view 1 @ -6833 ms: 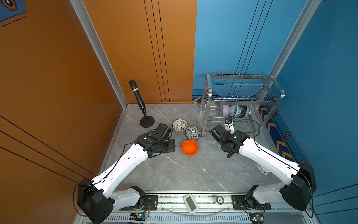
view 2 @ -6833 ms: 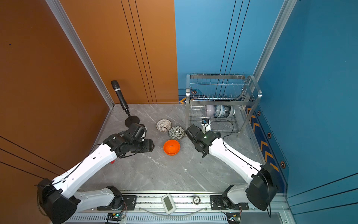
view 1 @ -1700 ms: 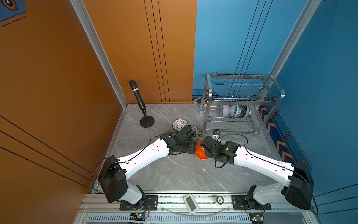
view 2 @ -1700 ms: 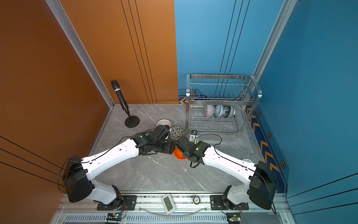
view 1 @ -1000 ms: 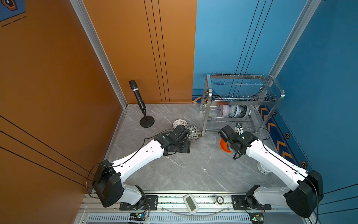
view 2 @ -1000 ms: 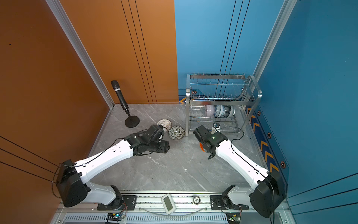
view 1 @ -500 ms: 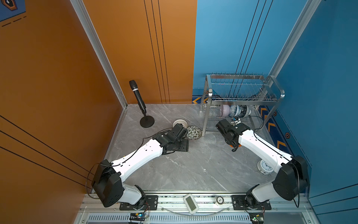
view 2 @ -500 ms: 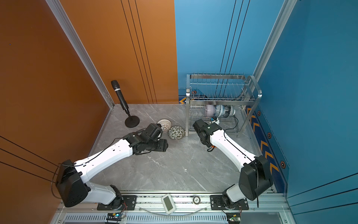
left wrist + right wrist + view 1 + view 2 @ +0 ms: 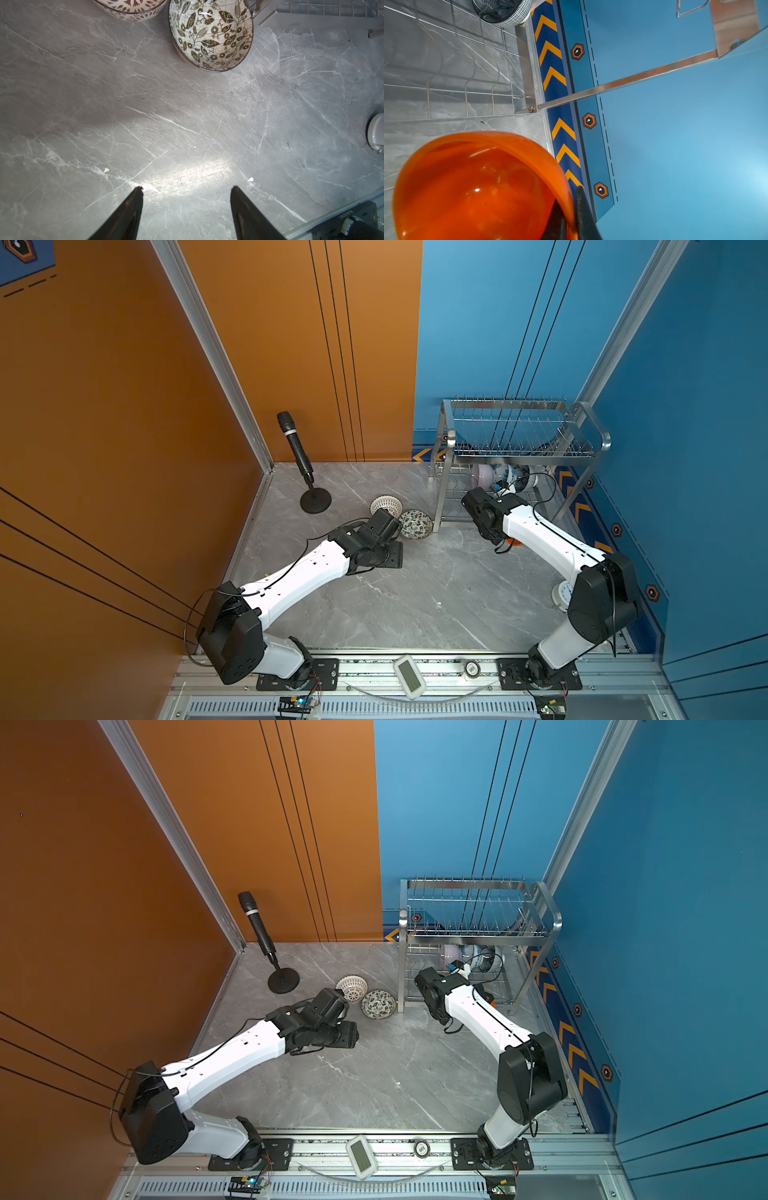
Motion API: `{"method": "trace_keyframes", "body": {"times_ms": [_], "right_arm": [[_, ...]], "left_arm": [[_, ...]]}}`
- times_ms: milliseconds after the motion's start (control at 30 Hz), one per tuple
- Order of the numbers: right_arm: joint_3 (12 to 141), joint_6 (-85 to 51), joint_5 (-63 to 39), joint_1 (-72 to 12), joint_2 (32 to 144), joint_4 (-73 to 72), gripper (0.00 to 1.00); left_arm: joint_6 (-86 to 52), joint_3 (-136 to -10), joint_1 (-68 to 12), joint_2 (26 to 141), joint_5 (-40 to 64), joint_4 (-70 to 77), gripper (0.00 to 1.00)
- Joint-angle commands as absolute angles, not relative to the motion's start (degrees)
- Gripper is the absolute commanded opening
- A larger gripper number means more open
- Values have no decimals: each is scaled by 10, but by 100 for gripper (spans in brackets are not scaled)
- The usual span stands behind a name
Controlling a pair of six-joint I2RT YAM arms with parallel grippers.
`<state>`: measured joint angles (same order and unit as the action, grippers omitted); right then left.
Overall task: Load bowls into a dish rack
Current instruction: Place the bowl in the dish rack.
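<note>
Legend, near to far. Over the bare middle of the table [image 9: 415,597] hangs the left gripper [image 9: 187,188], its fingers spread and nothing between them. To the right, the right gripper [image 9: 569,209] is pinched on the rim of the orange bowl [image 9: 477,187]. The bowl is carried tilted just in front of the lower tier of the dish rack [image 9: 467,93], apparently clear of its wires. Farther back and to the left, the leaf-patterned bowl [image 9: 211,35] and the white patterned bowl [image 9: 386,506] sit upright on the table, just beside each other, near the rack's near-left leg. On the lower tier stand a lilac bowl [image 9: 482,477], a blue-and-white bowl [image 9: 505,477] and a dark bowl [image 9: 500,12]. The step in hand is judged to be slotting the orange bowl. It should go best with the bowl turned on edge, its rim lined up with a free gap between the wire loops, and lowered until the wires bear it, the pinch letting go only then. A grip this thin may let the bowl swing.
</note>
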<state>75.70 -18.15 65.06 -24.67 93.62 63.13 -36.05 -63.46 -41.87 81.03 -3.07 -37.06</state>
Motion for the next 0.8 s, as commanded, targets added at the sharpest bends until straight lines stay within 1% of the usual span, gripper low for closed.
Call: {"method": "trace_keyframes", "body": {"times_ms": [0, 300, 767], "right_arm": [[774, -147, 701, -234, 945, 606, 0], [790, -89, 739, -206, 983, 559, 0], [842, 2, 756, -164, 1058, 491, 0]], "left_arm": [[-370, -626, -412, 797, -48, -379, 68], [-376, -625, -413, 800, -57, -379, 68], [-383, -639, -409, 821, -68, -379, 68]]}}
